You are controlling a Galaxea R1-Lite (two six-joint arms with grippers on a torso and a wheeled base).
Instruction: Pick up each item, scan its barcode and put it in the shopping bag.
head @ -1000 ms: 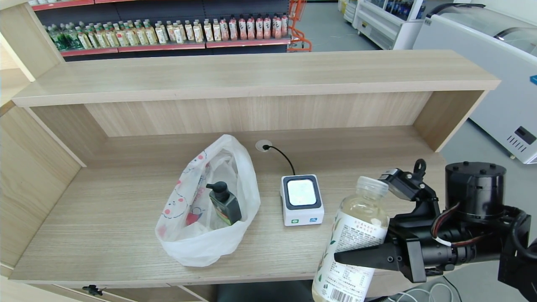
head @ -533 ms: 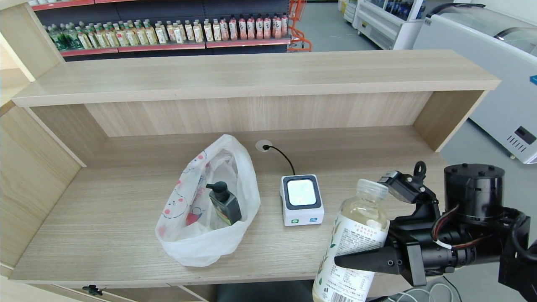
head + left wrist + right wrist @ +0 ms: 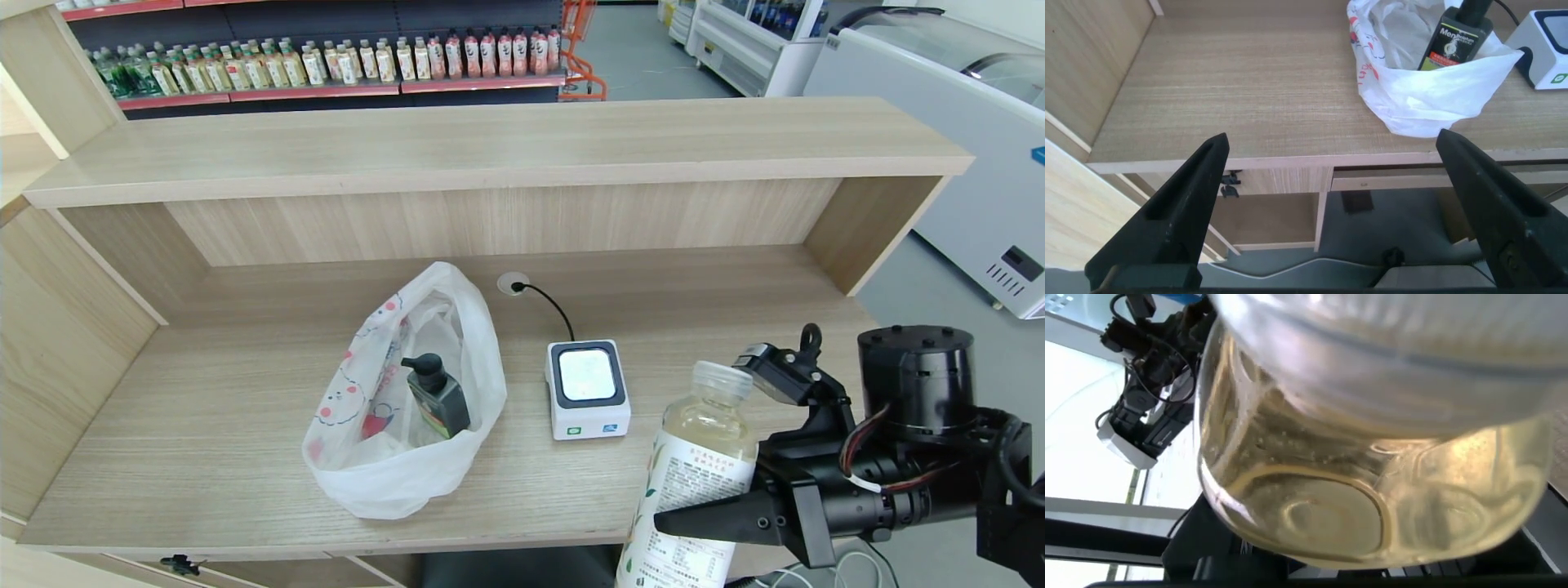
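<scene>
We hold the bottle [image 3: 704,445] in the right gripper [image 3: 690,502], jaws clenched on its labelled body, just off the front right corner of the counter [image 3: 204,425], leaning slightly with the cap up. The counter is a recess bounded by side walls, a back panel and a raised ledge [image 3: 490,147] above. Bare wood lies open between the shopping bag [image 3: 384,474] and the left wall, and between the scanner [image 3: 586,388] and the right wall. Bag and scanner sit near each other, apart. Our left gripper [image 3: 1333,147] hangs released, black tapered fingers [image 3: 1167,220] spread wide over the front left edge with nothing between them. The counter is pale wood-grain laminate. The bag is thin, crinkled white plastic with red prints, mouth open, and a dark pump bottle [image 3: 437,396] stands inside it. The scanner is a rounded white box with a dark-framed glossy window, its black cable [image 3: 549,304] running to a round hole. Our bottle is clear plastic holding pale yellow liquid, with a whitish cap and a white label.
</scene>
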